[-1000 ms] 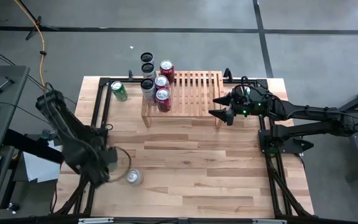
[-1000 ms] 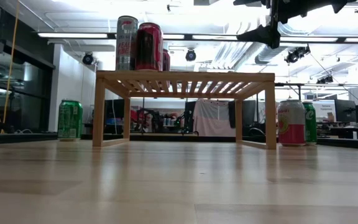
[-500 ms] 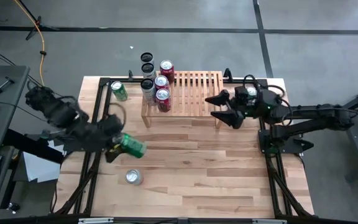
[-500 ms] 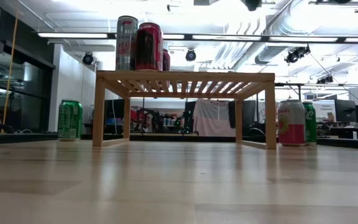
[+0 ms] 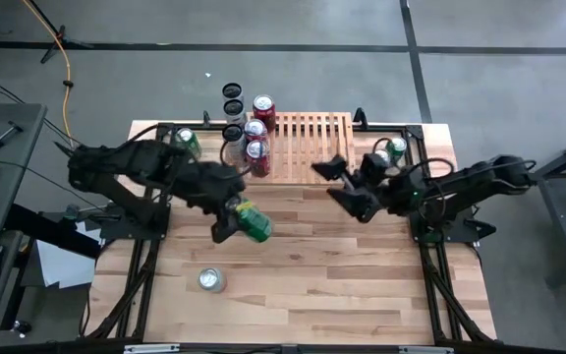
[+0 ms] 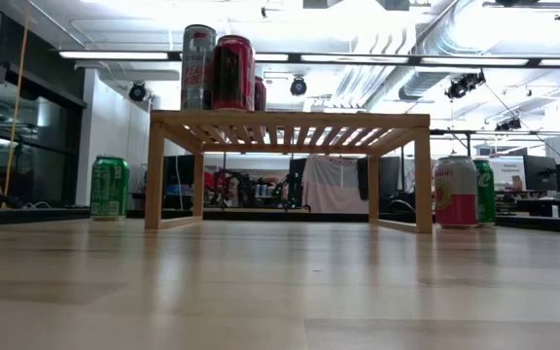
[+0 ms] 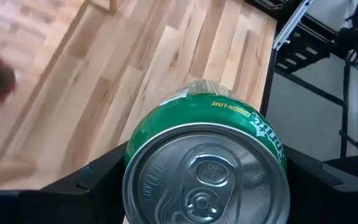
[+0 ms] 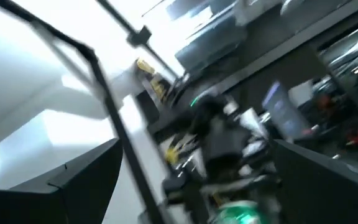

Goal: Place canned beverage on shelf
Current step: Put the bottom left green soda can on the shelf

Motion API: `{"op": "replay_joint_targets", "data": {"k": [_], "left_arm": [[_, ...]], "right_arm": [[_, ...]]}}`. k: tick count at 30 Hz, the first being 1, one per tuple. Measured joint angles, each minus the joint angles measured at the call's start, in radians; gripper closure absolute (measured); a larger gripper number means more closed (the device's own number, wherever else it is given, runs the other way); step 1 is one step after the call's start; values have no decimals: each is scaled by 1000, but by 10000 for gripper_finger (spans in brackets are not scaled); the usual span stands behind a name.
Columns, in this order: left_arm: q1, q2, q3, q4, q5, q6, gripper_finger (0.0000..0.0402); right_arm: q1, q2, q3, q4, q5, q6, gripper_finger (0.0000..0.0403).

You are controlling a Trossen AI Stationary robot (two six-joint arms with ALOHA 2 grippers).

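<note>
Gripping a green can (image 5: 254,222) lying on its side, the left gripper (image 5: 234,218) hovers over the table (image 5: 303,285) near its centre, fingers pinched on the can's sides (the silver lid fills the left wrist view). The shelf (image 5: 308,147) stands at twelve o'clock from the can, with six cans (image 5: 251,140) crowded at its nine o'clock end. The right gripper (image 5: 340,184) hangs just off the shelf's front corner at four o'clock, fingers spread wide and holding nothing. Another can (image 5: 211,280) stands at seven o'clock from the held can.
</note>
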Motion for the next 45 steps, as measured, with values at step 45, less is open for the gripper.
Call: {"op": "replay_joint_targets", "data": {"k": [45], "left_arm": [[120, 125, 55, 48, -174, 76, 111]], "right_arm": [[2, 342, 716, -1408, 160, -218, 6]]}}
